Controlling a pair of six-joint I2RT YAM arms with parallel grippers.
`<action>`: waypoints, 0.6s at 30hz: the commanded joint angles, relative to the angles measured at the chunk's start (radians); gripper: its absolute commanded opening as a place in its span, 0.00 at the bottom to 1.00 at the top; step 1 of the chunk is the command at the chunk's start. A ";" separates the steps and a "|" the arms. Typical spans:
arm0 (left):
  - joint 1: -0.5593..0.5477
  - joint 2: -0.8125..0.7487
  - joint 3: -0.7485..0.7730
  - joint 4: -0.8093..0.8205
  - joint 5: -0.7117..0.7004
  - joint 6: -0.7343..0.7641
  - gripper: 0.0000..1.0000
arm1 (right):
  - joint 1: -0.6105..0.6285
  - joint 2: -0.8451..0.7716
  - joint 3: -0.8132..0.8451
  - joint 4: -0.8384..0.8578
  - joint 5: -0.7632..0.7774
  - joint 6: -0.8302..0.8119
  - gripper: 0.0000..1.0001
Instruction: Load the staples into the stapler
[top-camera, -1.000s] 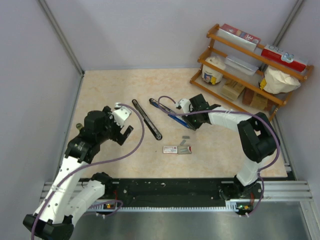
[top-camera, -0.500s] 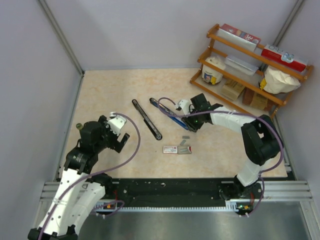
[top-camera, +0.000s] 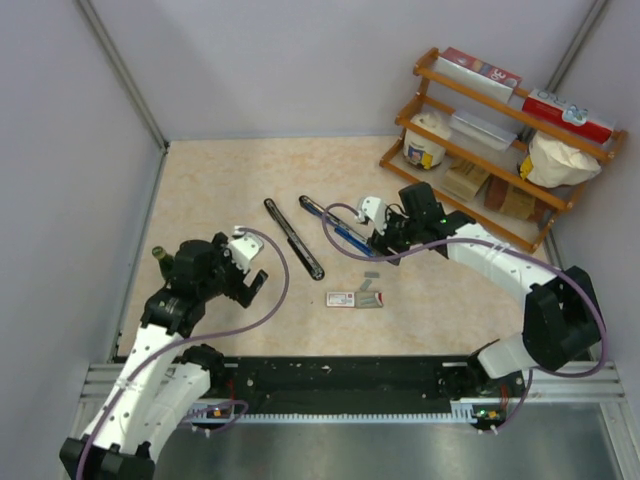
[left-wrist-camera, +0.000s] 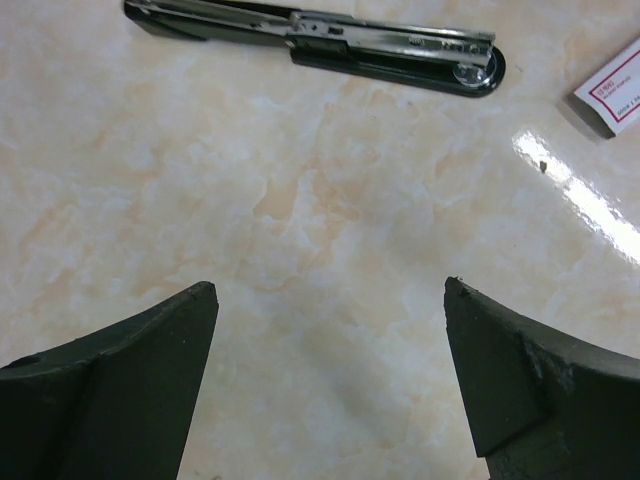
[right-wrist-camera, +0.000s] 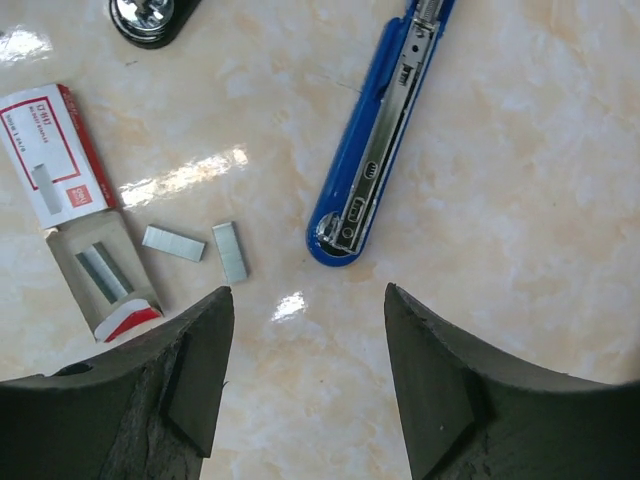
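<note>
The right hand (right-wrist-camera: 305, 300) has backed off the blue stapler (right-wrist-camera: 378, 150) and spread its jaws, holding nothing; the left hand (left-wrist-camera: 330, 295) has moved lower, jaws wide. The staples (right-wrist-camera: 173, 243) lie loose on the worktop (right-wrist-camera: 520, 200) beside their box (right-wrist-camera: 55, 150), so picking one up probably comes next

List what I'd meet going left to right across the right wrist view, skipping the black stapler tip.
staple box → staple strip → second staple strip → blue stapler
</note>
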 joint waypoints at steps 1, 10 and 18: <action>0.008 0.055 -0.026 0.068 0.034 0.013 0.99 | -0.001 -0.003 -0.023 -0.007 -0.122 -0.075 0.61; 0.008 -0.057 -0.123 0.133 0.063 0.032 0.99 | 0.011 0.069 -0.031 -0.007 -0.124 -0.120 0.55; 0.008 -0.032 -0.128 0.134 0.045 0.032 0.99 | 0.054 0.155 -0.028 0.020 -0.104 -0.135 0.54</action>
